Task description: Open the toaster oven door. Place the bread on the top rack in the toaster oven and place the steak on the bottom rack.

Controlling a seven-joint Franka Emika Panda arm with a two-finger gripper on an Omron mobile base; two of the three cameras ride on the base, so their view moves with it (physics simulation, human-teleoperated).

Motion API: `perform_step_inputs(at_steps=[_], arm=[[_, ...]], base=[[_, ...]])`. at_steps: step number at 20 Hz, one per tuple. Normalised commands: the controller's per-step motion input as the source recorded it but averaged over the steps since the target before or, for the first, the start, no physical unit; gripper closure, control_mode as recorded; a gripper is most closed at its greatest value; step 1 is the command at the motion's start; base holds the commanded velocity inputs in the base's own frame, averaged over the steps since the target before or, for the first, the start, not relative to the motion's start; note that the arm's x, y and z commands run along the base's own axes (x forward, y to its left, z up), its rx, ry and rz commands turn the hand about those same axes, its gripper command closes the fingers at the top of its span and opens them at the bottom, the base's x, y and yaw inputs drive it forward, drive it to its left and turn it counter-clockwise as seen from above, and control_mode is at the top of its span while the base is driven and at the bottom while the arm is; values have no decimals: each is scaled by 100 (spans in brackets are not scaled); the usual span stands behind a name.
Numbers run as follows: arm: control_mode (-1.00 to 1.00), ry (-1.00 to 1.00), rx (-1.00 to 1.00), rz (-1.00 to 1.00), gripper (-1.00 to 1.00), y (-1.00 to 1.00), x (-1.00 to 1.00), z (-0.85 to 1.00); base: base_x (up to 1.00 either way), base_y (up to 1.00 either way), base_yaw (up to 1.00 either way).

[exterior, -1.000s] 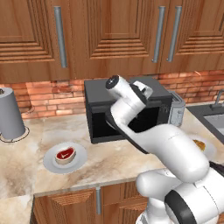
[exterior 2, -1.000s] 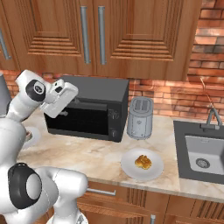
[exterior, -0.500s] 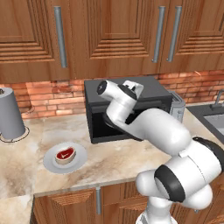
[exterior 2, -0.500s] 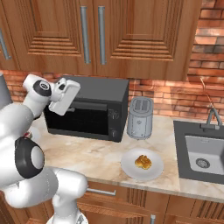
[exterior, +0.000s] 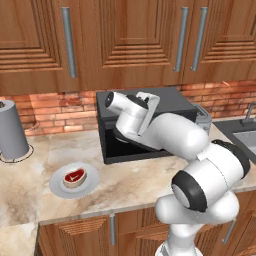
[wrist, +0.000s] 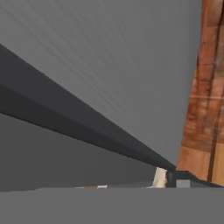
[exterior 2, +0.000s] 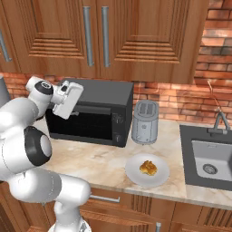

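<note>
The black toaster oven [exterior 2: 100, 94] stands on the counter against the brick wall, and its door [exterior 2: 86, 123] looks shut. My gripper [exterior 2: 71, 110] hovers at the door's upper left corner, close to the oven front, open with nothing in it. In the left base view the hand [exterior: 148, 104] sits against the oven's top front edge [exterior: 165, 100]. The hand view looks along a grey oven surface [wrist: 109, 65] with a dark band across it. The steak [exterior: 74, 176] lies on a plate left of the oven. The bread [exterior 2: 147, 167] lies on a white plate in front of the silver toaster. Both racks are hidden.
A silver toaster [exterior 2: 145, 121] stands just right of the oven. A sink [exterior 2: 212, 157] with a tap is at the far right. A grey paper-towel roll [exterior: 12, 130] stands at the far left. Wooden wall cabinets [exterior 2: 104, 36] hang above.
The arm has folded, with the elbow swinging up, and the hand has shifted slightly toward the oven's upper front. The jaws stay wide. Nothing on the counter moved.
</note>
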Motion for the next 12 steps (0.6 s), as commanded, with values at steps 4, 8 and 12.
perform_step_inputs(at_steps=[4, 8, 12], arm=[[-100, -7, -3, 0, 100, 0, -1, -83], [-100, -6, 0, 3, 100, 0, -26, -100], [-100, -2, 0, 3, 100, 0, -37, -100]], base=[[0, 0, 0], [0, 0, 0], [0, 0, 0]])
